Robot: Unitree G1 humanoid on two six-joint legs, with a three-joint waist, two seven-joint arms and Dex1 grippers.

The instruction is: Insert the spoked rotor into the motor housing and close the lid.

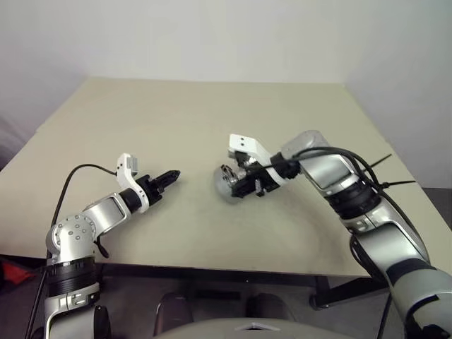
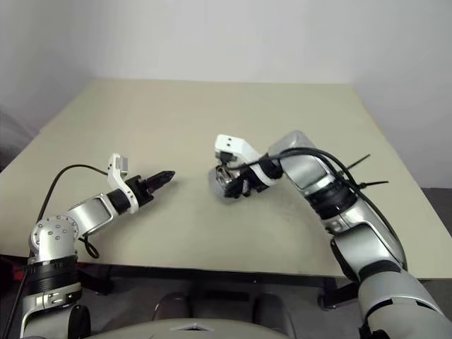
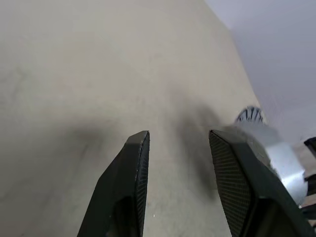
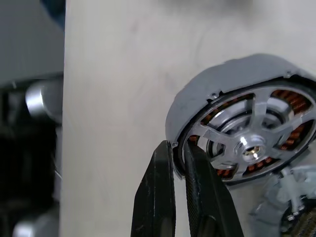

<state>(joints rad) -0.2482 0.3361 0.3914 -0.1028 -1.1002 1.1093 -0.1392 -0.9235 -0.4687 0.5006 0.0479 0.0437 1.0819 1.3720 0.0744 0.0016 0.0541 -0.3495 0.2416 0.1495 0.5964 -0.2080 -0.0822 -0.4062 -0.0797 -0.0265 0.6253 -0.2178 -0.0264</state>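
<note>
My right gripper [image 4: 178,148] angled down, pinching the motor housing [image 4: 207,94] rim, spoked rotor [image 4: 247,143] seated inside, my left gripper [image 1: 169,176] half-open, empty, nearly level.

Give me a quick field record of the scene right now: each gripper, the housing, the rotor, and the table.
right gripper: shut on the rim of the motor housing, holding it tilted above the table
left gripper: open, holding nothing, hovering over the table, pointing toward the housing
spoked rotor: seated inside the housing, copper windings visible between its spokes
lid: cannot tell where it is
table: beige top, another grey motor part beside the housing
</note>
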